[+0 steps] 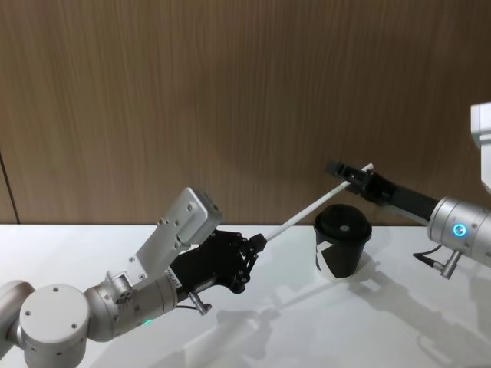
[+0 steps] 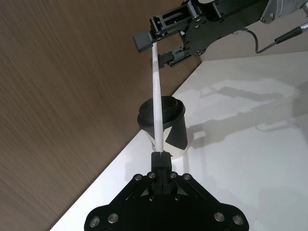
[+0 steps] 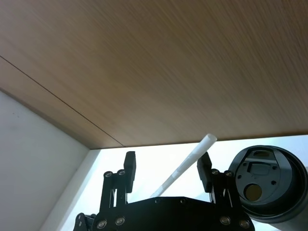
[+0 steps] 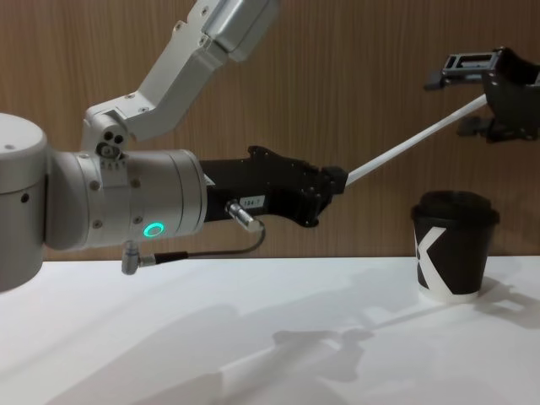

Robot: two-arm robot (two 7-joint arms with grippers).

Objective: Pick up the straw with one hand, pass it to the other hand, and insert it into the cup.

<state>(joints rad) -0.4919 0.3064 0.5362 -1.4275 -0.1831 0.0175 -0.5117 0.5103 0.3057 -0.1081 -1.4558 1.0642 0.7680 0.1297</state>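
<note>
My left gripper (image 1: 258,244) is shut on the lower end of the white straw (image 1: 307,215), which slants up and to the right above the table. The straw's upper end lies between the spread fingers of my right gripper (image 1: 354,178), which is open; in the right wrist view the straw (image 3: 190,161) leans close to one finger (image 3: 206,166). The black cup (image 1: 343,244), with its white mark and domed lid, stands upright on the table below the straw's upper half. From the left wrist, the straw (image 2: 156,96) runs past the cup (image 2: 174,131) to the right gripper (image 2: 156,48).
A wooden wall panel stands close behind the white table (image 1: 307,330). The cup sits near the table's back edge. A white object (image 1: 482,138) shows at the head view's right edge. From the chest, the left arm (image 4: 126,211) spans the left half.
</note>
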